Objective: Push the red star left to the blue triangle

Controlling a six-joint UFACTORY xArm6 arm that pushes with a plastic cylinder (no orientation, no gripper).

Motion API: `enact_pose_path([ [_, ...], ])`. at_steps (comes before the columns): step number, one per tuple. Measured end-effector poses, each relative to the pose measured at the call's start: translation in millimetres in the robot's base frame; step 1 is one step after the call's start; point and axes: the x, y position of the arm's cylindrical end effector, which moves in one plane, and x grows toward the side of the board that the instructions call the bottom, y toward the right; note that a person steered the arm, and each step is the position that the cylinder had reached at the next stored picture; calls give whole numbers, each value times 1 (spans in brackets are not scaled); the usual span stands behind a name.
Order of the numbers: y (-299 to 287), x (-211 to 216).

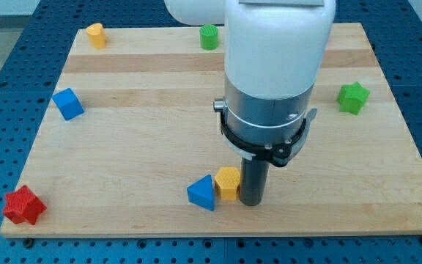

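We saw that the job had hardly begun. The red star [24, 206] sat nearest to us, in the corner of the table [123, 147] at the view's bottom left, right by the edge. Nothing was touching it.

The blue triangle [202, 193] was well apart from the star, off to the view's right and near the bottom edge. So the star had not reached it at all. All of the pushing was left to do, we judged.

A yellow block [228, 182] with flat sides sat touching the blue triangle on its right side. Our tip [250, 202] was down on the table just beside that yellow block, on the view's right of it. The tip was far from the red star.

The arm had no gripper, only a dark rod, so there was nothing to open or close, and it held nothing.

The star looked about the same all round, with short points sticking out every way. We could not pick out a long side or one way it pointed.

Farther back, a blue block [68, 103] sat at the view's left, and a green star [353, 97] at the right. At the far edge were a yellow block [96, 34] and a green block [209, 37].
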Motion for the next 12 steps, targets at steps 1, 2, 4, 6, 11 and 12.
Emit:
enact_pose_path([
  [1,12,-1],
  [2,9,-40],
  [4,-70,-97],
  [6,-192,-42],
  [11,-343,-48],
  [12,-343,-48],
])
